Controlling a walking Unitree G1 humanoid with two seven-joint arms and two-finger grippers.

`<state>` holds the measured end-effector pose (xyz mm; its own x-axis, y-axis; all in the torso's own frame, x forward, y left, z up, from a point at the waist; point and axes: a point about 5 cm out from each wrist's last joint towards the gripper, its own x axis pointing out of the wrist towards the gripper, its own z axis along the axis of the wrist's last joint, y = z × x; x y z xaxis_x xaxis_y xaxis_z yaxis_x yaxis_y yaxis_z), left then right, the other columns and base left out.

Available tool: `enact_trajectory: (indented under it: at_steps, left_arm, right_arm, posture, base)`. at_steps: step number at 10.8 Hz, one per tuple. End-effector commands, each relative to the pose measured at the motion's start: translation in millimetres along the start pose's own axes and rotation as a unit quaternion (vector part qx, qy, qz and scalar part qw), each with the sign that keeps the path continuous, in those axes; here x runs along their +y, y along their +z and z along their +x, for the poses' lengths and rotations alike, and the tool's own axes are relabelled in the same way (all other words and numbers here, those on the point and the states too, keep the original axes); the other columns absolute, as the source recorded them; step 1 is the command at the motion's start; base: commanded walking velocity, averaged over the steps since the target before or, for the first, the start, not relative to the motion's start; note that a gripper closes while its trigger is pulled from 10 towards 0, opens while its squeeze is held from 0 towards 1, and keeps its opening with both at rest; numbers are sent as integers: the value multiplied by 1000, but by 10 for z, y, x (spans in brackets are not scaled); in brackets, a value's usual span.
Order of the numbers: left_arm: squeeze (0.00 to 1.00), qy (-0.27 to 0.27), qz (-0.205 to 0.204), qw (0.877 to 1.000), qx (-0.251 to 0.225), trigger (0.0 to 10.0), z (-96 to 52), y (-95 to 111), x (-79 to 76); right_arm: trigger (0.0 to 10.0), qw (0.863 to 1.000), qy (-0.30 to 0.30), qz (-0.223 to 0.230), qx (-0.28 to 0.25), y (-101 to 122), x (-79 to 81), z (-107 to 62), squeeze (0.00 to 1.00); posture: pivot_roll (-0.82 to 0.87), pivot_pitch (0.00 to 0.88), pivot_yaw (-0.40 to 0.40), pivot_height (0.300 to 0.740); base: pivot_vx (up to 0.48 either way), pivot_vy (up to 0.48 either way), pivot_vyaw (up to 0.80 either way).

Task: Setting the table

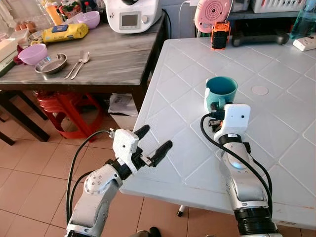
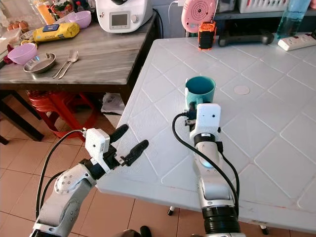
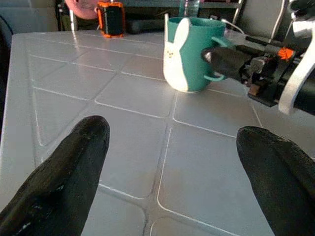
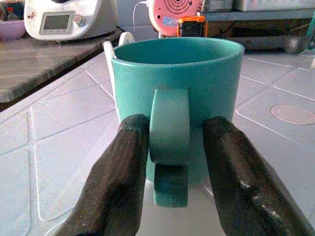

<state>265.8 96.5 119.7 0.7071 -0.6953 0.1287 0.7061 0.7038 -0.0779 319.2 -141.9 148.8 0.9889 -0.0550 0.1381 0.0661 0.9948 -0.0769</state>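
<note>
Only partly seen from above, the right gripper (image 4: 170, 147) is around the handle of the teal mug (image 1: 221, 91), its fingertips hidden behind its wrist camera. Left gripper (image 1: 153, 143) hovers spread apart at the white table (image 1: 276, 133) edge.

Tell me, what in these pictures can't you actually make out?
- Whether the teal mug holds anything: the eye views look in at a slant, and its own wall hides the bottom.
- Whether the right gripper squeezes the mug's handle: its fingers flank it, contact unclear.
- The print on the yellow packet on the wooden table: too small.
- The blue bottle: cut off by the frame's top edge.
</note>
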Motion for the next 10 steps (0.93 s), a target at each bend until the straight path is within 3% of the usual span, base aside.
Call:
enact_trajectory:
  at_steps: [1, 8, 10]
  left_arm:
    - [0, -3, 0, 1000, 4, 10000, -31, 10, 18]
    - [0, -8, -6, 1000, 0, 10000, -16, 23, 27]
    - [0, 54, 19, 998, 8, 10000, 14, 2, 162]
  right_arm:
    - [0, 1000, 14, 3, 2, 13, 74, 15, 0]
    - [0, 1000, 17, 1, 0, 6, 78, 24, 0]
    - [118, 999, 19, 15, -25, 94, 66, 15, 0]
  posture:
    - [-97, 121, 164, 740]
    - [-95, 108, 162, 740]
    - [-90, 105, 164, 740]
  base:
    - [0, 0, 0]
    - [0, 0, 0]
    - [0, 0, 0]
